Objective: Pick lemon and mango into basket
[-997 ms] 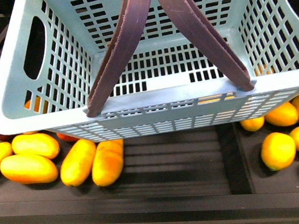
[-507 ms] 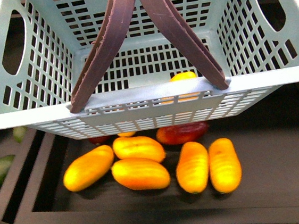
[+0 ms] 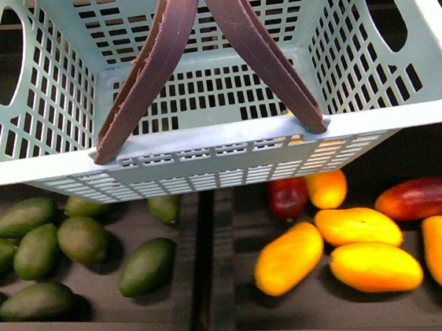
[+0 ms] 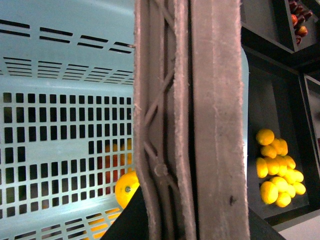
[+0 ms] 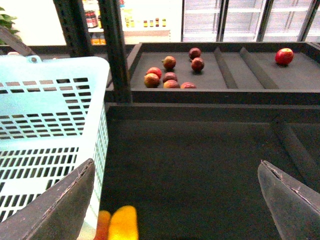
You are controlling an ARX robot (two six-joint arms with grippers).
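Front view: the basket (image 3: 219, 146) hangs above a dark shelf (image 3: 222, 323), its two brown handles (image 3: 232, 46) rising together out of frame. Below it, the shelf's left bay holds green fruits (image 3: 82, 239). The right bay holds yellow mangoes (image 3: 374, 264), and the red mango (image 3: 420, 197) lies just behind them, well right of centre and not in the basket. A second dark red fruit (image 3: 288, 198) and a small orange one (image 3: 327, 189) sit partly under the basket's front edge.

Left wrist view looks down the handles into the basket. The lemon (image 4: 127, 189) rests on the basket floor, close to the handles. The left tool (image 4: 192, 227) shows only as dark fingers (image 4: 125, 225) flanking both handles at the frame's edge, clamped on them. Far below, yellow fruits (image 4: 277, 170) are heaped in another bay.

Right wrist view: the right tool (image 5: 175, 200) is spread wide with nothing between its fingers (image 5: 65, 205), beside the basket's wall and over a mostly bare dark bay. Small red fruits (image 5: 170, 75) and an apple (image 5: 284, 56) lie on a further shelf.
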